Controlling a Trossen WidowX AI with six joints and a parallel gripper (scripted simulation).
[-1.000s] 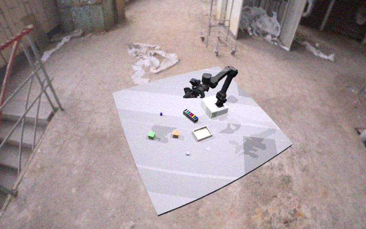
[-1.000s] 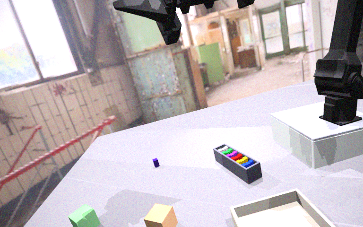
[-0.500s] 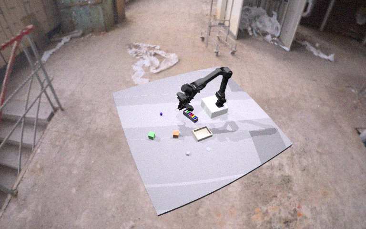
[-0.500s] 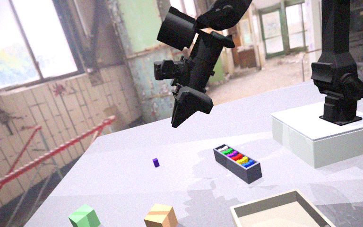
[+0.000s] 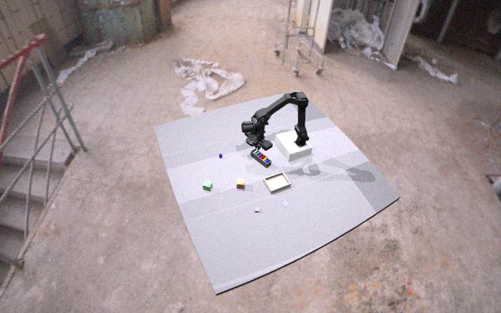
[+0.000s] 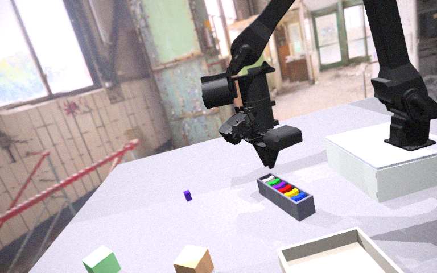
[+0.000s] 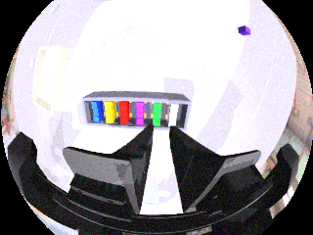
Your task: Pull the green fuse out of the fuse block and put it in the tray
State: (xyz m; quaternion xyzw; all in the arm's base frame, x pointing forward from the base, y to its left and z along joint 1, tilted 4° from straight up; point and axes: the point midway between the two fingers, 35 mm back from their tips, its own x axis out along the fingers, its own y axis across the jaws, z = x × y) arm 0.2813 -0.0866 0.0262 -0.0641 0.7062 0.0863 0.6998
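Note:
The green fuse [image 5: 257,153] [image 6: 274,182] [image 7: 156,114] sits in the dark grey fuse block [image 5: 266,164] [image 6: 280,202] [image 7: 137,96], between the white fuse [image 6: 268,178] [image 7: 173,115] and the purple fuse [image 6: 279,185] [image 7: 140,114]. Red, yellow and blue fuses stand beyond the purple one. My gripper [image 5: 257,149] [image 6: 270,166] [image 7: 161,129] points down above the block's white-fuse end, touching nothing. It is open by a narrow gap and empty. The cream tray [image 5: 271,189] [image 6: 317,244] [image 7: 38,80] is empty and lies past the block's blue-fuse end.
A small violet block [image 5: 220,155] [image 6: 188,195] [image 7: 244,30] lies off to the side. A green cube [image 5: 207,185] [image 6: 106,264] and an orange cube [image 5: 241,183] [image 6: 193,262] stand beyond the tray. A small white cube [image 5: 257,210] lies farther out. The arm stands on a white box [image 5: 295,154] [image 6: 351,172].

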